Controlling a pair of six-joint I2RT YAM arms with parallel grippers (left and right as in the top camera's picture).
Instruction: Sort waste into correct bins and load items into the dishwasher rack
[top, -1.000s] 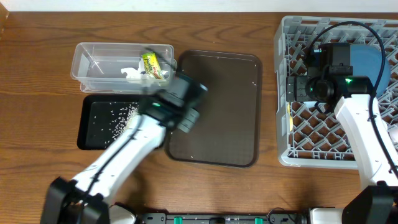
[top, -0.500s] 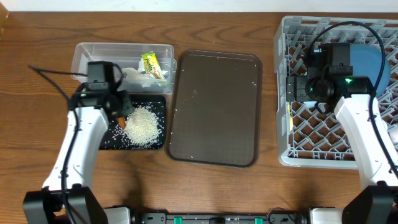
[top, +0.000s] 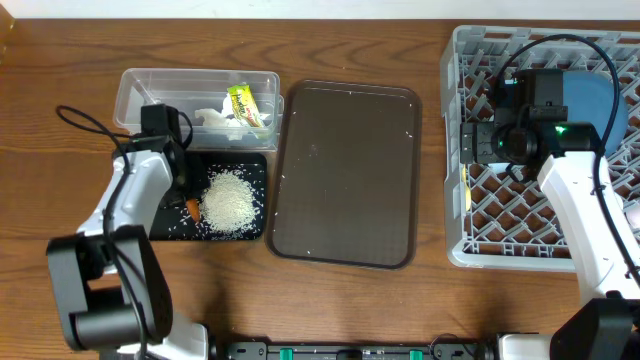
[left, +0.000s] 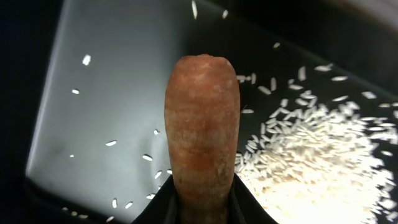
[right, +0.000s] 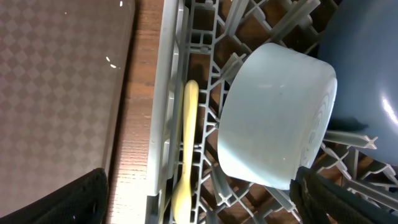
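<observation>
Pinching the orange carrot stick (left: 202, 137) with the left jaws, over the black tray (top: 255, 170), just beside the rice heap (top: 228, 200); holding the right jaws spread wide above the grey rack (top: 480, 215), cream spoon (right: 185, 149) lying inside.

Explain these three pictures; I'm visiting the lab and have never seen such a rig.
This is a two-armed robot at a table. The wide picture looks down from above; the other two come from a camera on each wrist. The left gripper pinches a carrot stick over a black tray holding rice. Beside it, a clear tub holds tissue and a wrapper; a brown tray lies in the middle. The right gripper hangs open over a grey rack holding a pale bowl, a spoon and a blue dish.
</observation>
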